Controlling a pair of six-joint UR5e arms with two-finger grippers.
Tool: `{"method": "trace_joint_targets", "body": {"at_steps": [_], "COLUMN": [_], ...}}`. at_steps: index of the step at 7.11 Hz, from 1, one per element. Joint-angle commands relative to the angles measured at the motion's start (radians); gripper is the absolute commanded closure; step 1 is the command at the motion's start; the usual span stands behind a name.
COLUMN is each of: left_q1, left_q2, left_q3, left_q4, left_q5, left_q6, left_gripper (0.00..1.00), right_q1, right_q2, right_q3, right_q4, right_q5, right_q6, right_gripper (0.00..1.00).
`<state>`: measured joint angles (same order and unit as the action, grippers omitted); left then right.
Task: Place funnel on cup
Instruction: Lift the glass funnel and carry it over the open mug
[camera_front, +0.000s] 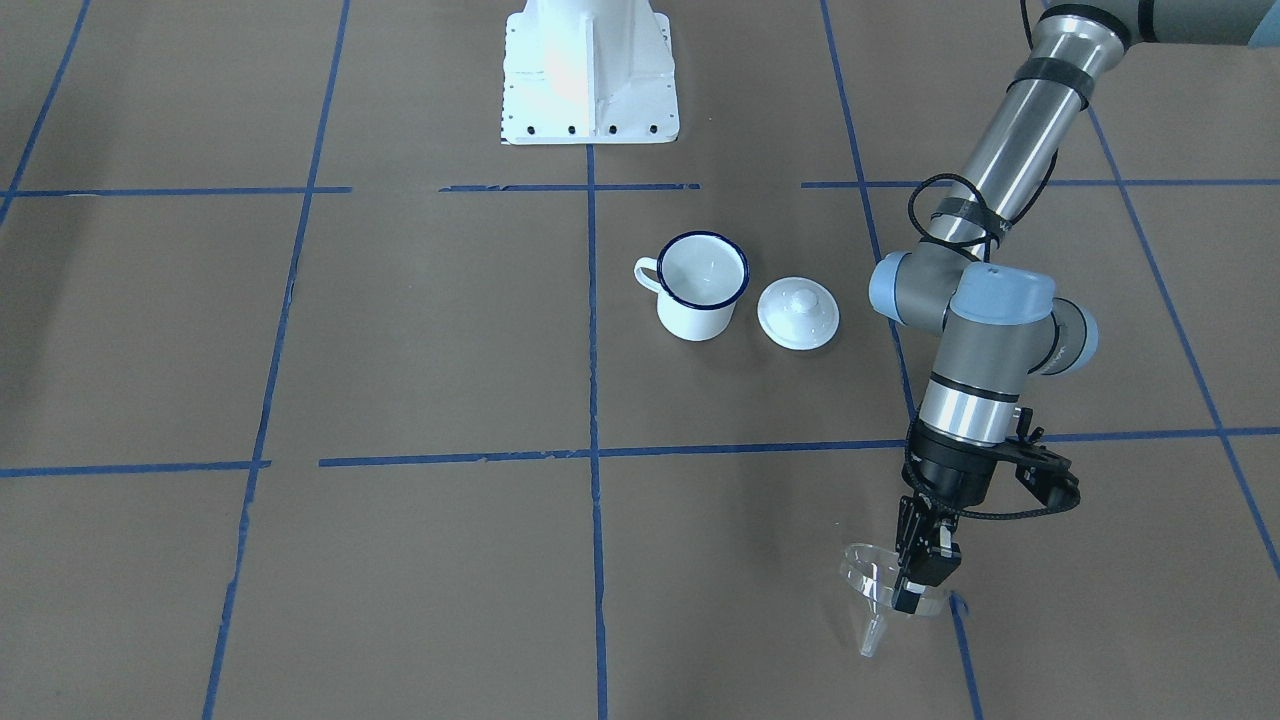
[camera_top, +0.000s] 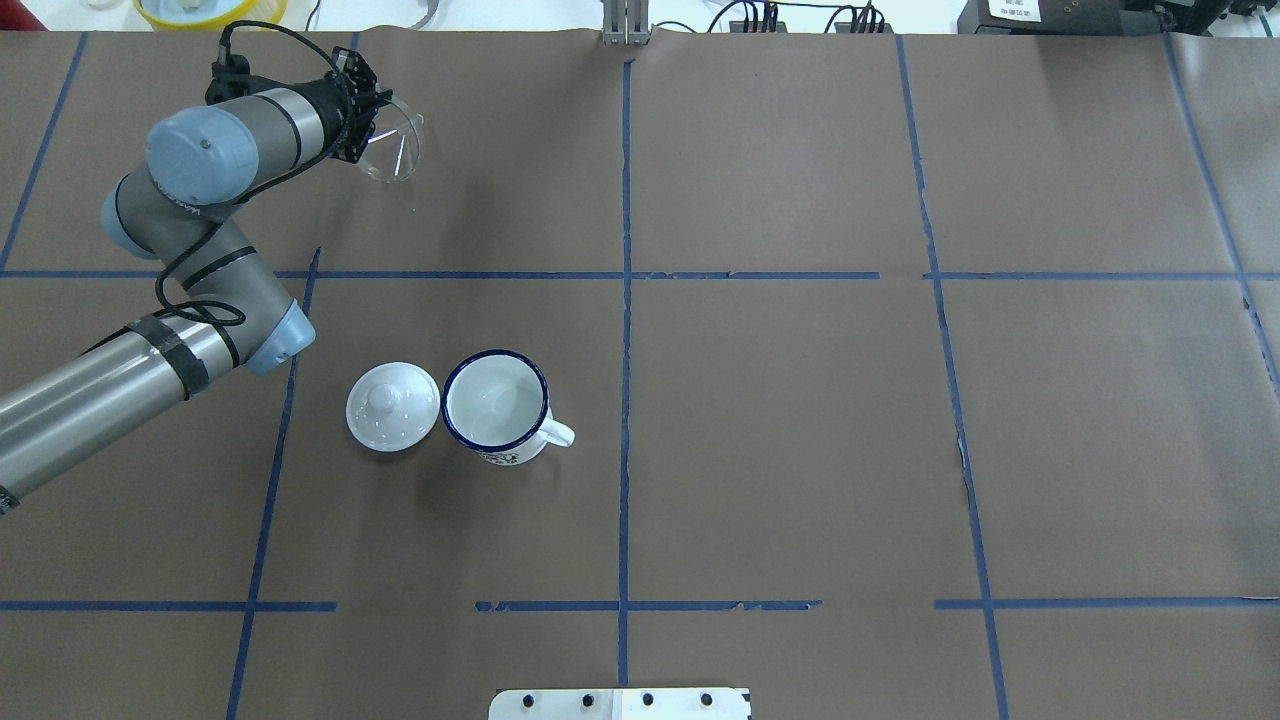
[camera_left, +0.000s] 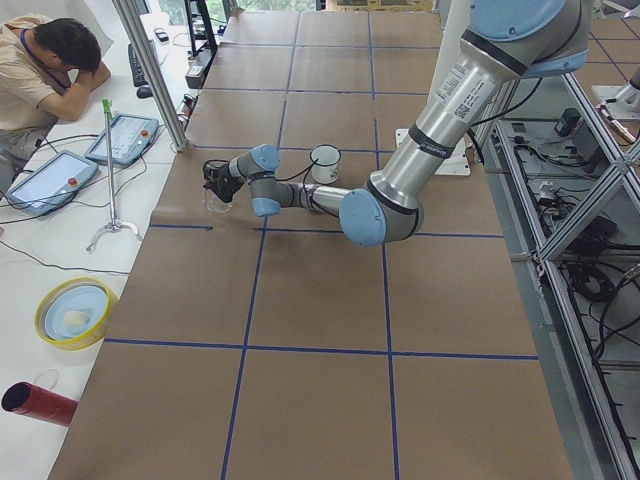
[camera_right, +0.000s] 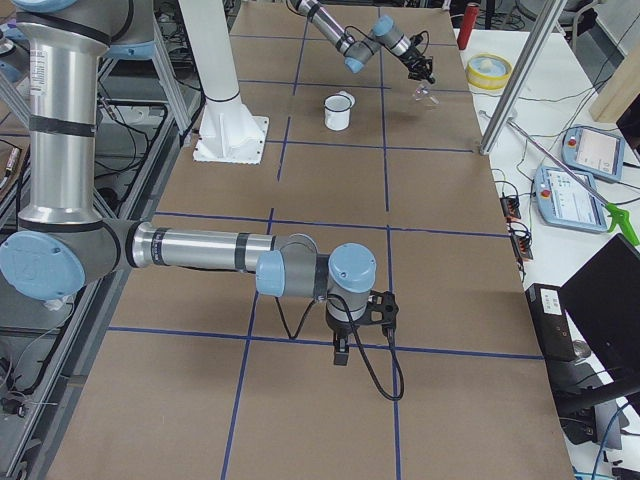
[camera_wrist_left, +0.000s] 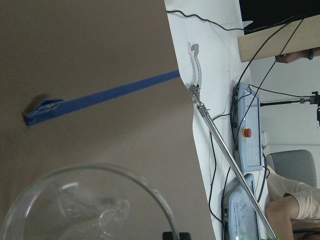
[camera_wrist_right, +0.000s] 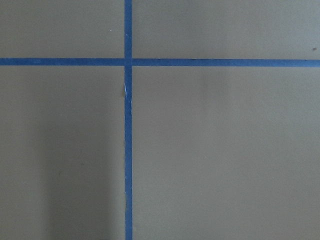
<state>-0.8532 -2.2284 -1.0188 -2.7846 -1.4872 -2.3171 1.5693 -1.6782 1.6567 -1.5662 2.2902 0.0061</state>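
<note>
The clear plastic funnel (camera_front: 866, 578) hangs upright with its spout down, at the table's far edge on my left side. My left gripper (camera_front: 918, 588) is shut on its rim. The funnel also shows in the overhead view (camera_top: 398, 150) beside the left gripper (camera_top: 366, 128), and its rim fills the bottom of the left wrist view (camera_wrist_left: 90, 200). The white enamel cup (camera_front: 697, 318) with a dark blue rim stands upright and empty near the table's middle (camera_top: 497, 405), well apart from the funnel. My right gripper (camera_right: 342, 350) shows only in the right side view; I cannot tell if it is open.
A round white knobbed lid (camera_front: 798, 313) lies right beside the cup, on the side toward the funnel (camera_top: 393, 405). The white robot base (camera_front: 590, 80) stands behind the cup. Blue tape lines cross the brown table. Past the far edge are teach pendants (camera_left: 128, 137) and a seated person (camera_left: 40, 70).
</note>
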Motion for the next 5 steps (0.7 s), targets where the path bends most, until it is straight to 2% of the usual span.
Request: {"method": "trace_joint_targets", "body": {"at_steps": [1, 3, 5], "left_q1": [-0.023, -0.033, -0.032], "left_q2": [0.006, 0.001, -0.003], "left_q3": [-0.158, -0.422, -0.696], "left_q4": [0.022, 0.307, 0.64], "left_q5": [-0.014, -0.111, -0.275], "left_q6": [0.007, 0.007, 0.048], "left_gripper": [1.0, 1.0, 1.0], "right_q1": [0.0, 0.0, 0.0], "right_q2": [0.0, 0.0, 0.0], "right_q3": [0.0, 0.0, 0.0], "right_q4": [0.0, 0.0, 0.0], "right_q5": [0.0, 0.0, 0.0], "right_q6": [0.0, 0.0, 0.0], "right_gripper": [0.0, 0.0, 0.0]}}
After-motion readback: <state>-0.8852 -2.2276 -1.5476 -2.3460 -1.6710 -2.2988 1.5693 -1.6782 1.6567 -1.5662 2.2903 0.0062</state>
